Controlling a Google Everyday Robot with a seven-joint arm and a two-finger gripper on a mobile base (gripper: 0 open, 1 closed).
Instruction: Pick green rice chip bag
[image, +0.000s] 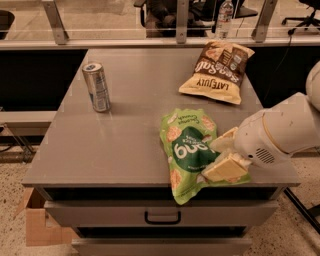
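The green rice chip bag (189, 150) lies flat near the front right edge of the grey table (125, 135), its lower corner hanging slightly over the edge. My gripper (224, 154) comes in from the right on a white arm and sits at the bag's right side. Its two cream fingers (226, 168) are closed, with the bag's right edge between them. The bag rests on the table.
A brown-and-cream chip bag (217, 72) lies at the back right. A silver drink can (96, 86) stands at the left. A drawer with a handle (162, 217) is under the table front. A cardboard box (37, 225) sits on the floor at the lower left.
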